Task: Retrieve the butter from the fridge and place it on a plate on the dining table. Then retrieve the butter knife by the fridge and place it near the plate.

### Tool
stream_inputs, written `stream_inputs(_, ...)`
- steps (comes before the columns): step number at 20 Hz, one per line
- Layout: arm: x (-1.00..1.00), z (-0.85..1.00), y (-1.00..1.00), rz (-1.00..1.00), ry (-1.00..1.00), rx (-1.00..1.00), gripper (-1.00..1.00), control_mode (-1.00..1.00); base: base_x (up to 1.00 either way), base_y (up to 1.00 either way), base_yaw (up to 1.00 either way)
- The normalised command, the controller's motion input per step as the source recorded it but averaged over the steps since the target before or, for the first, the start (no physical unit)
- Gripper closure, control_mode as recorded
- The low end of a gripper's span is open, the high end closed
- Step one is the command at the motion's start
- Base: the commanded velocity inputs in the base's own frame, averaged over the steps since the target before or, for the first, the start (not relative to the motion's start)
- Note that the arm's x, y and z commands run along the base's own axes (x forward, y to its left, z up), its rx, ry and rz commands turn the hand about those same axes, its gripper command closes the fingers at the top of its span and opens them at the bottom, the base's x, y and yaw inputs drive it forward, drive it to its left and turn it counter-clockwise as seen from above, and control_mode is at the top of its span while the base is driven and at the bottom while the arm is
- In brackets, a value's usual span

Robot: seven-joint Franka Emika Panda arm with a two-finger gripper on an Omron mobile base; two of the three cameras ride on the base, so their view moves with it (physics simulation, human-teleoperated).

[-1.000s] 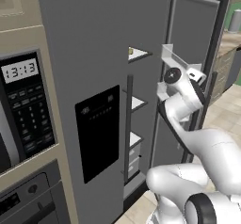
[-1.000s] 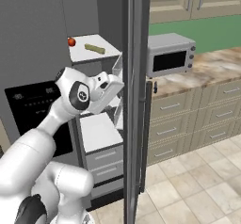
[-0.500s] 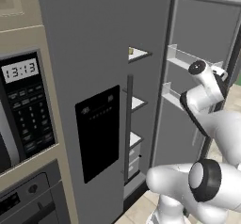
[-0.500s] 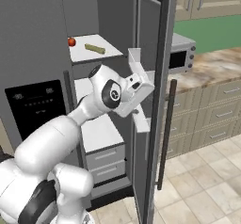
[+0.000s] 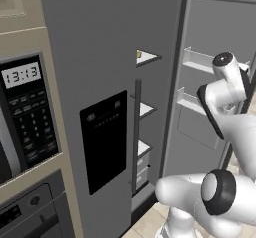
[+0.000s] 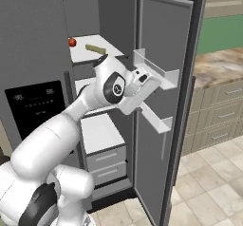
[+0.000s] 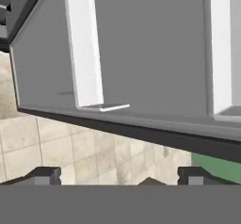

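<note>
Currently, by view:
Left base view, fridge (image 5: 110,72): right door swung open, left door shut; arm raised just in front of the white door bins (image 5: 197,62).
Right base view, butter (image 6: 96,49): lying on the top shelf (image 6: 111,49), up and behind the hand, beside a red tomato (image 6: 72,42).
Right base view, hand: close against the door bins, apart from the butter.
Hand view, gripper (image 7: 117,175): fingertips (image 7: 46,174) spread wide, nothing between them; inner door panel and tiled floor (image 7: 94,155) ahead.

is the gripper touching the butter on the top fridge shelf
Apart. In the right base view the butter lies on the top shelf beside a red ball, while the open gripper faces the open fridge door, empty.
</note>
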Motion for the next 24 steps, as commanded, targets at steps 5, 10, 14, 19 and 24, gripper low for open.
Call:
stream_inputs(5,0.01,0.07,1.0,0.04,0.13,0.14,-1.0,-1.0,0.0,0.0,0.0)
stream_inputs(10,0.09,0.0,1.0,-0.01,0.12,0.52,-1.0,-1.0,0.0,0.0,0.0)
stream_inputs(14,-0.01,-0.05,0.99,-0.14,0.12,0.58,-1.0,-1.0,0.0,0.0,0.0)
stream_inputs(19,-0.4,-0.14,0.84,-0.4,0.0,0.17,-1.0,-1.0,0.0,0.0,0.0)
stream_inputs(24,-0.6,0.0,0.39,-0.43,0.03,-0.04,-1.0,-1.0,0.0,0.0,0.0)
